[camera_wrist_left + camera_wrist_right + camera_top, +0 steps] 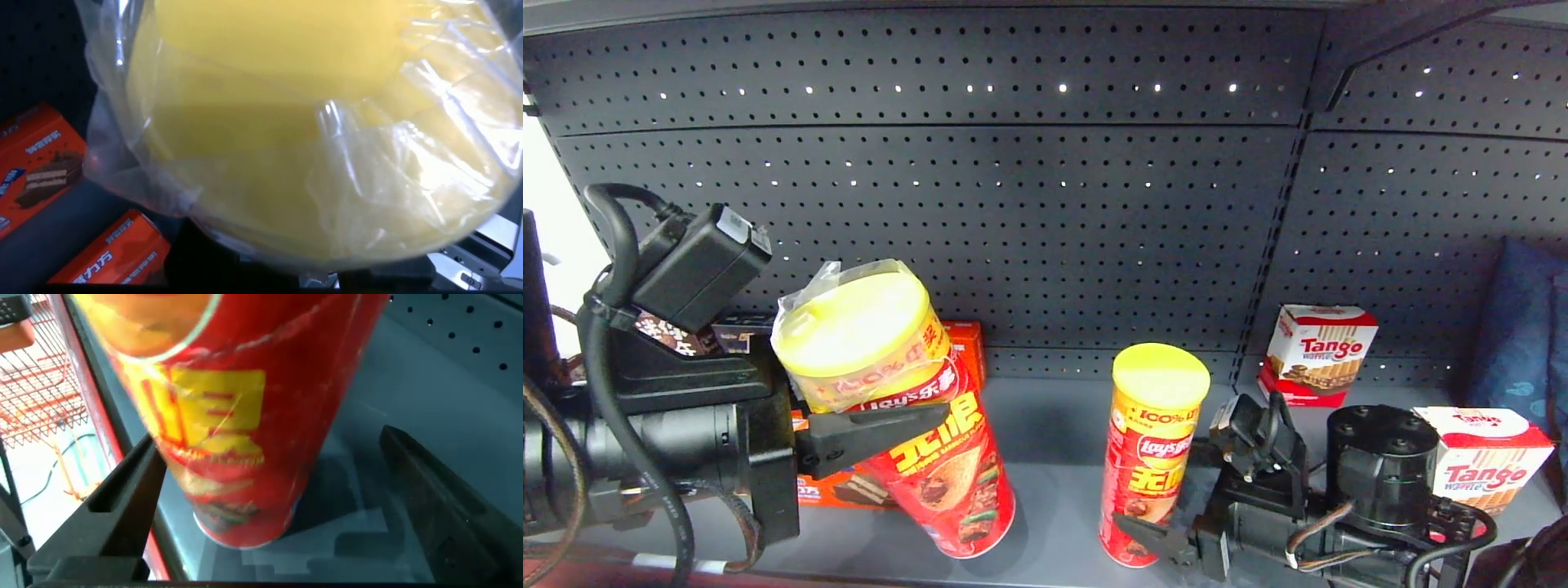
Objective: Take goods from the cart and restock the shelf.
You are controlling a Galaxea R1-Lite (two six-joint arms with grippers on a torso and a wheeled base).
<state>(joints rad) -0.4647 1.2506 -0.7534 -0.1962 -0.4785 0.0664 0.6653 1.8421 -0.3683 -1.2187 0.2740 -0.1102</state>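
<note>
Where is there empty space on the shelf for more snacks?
Bare shelf lies between the tilted can and the upright can, running back to the wall. Another patch sits between the upright can and the far wafer box. Crowded around the orange boxes and near wafer box.

Logo, yellow characters on tilted chip can (931,457), same on upright chip can (1152,457); red logo on wafer box (1319,351).

A chip can (327,106) sits very close to the camera, its yellow lid end-on and taking up most of the picture. Crinkled clear plastic wrap (122,155) covers the lid. Past its edge, two orange-red snack boxes (37,167) (114,257) lie apart on a dark grey shelf (78,214).
</note>
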